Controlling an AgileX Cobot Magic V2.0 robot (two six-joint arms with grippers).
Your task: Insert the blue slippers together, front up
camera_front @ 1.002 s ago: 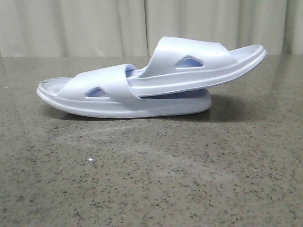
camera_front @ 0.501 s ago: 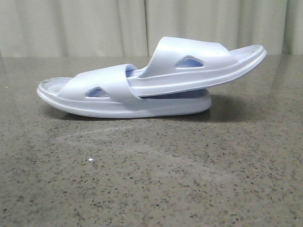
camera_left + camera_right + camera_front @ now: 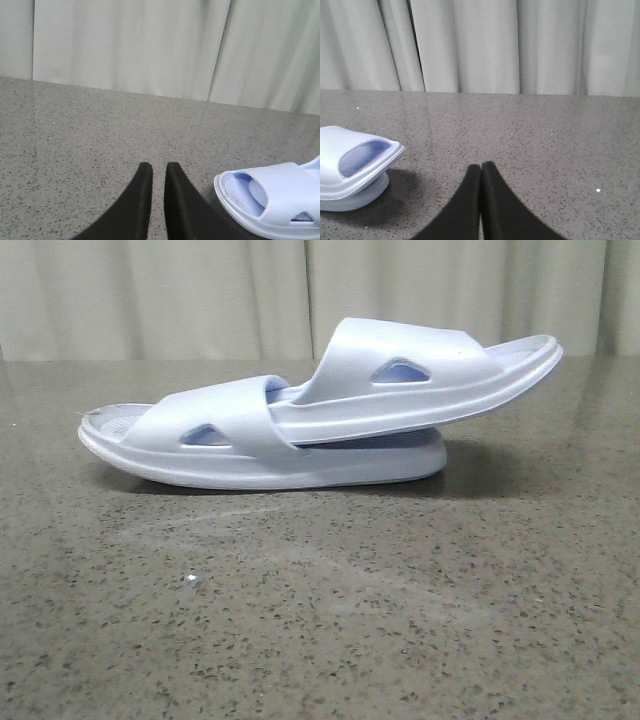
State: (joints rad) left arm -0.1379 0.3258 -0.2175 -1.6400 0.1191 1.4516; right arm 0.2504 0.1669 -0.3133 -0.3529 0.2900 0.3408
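Observation:
The two blue slippers lie nested in the middle of the table in the front view. The lower slipper (image 3: 250,458) rests flat. The upper slipper (image 3: 420,380) has its left end tucked under the lower one's strap, and its right end is tilted up. My left gripper (image 3: 159,167) is empty with a narrow gap between its fingers. It hovers over bare table beside the lower slipper's end (image 3: 270,200). My right gripper (image 3: 481,166) is shut and empty. It is beside the upper slipper's raised end (image 3: 355,152) and apart from it. Neither gripper shows in the front view.
The table is a grey speckled stone top (image 3: 320,620). A pale curtain (image 3: 200,300) hangs behind its far edge. A small white speck (image 3: 191,580) lies on the table in front of the slippers.

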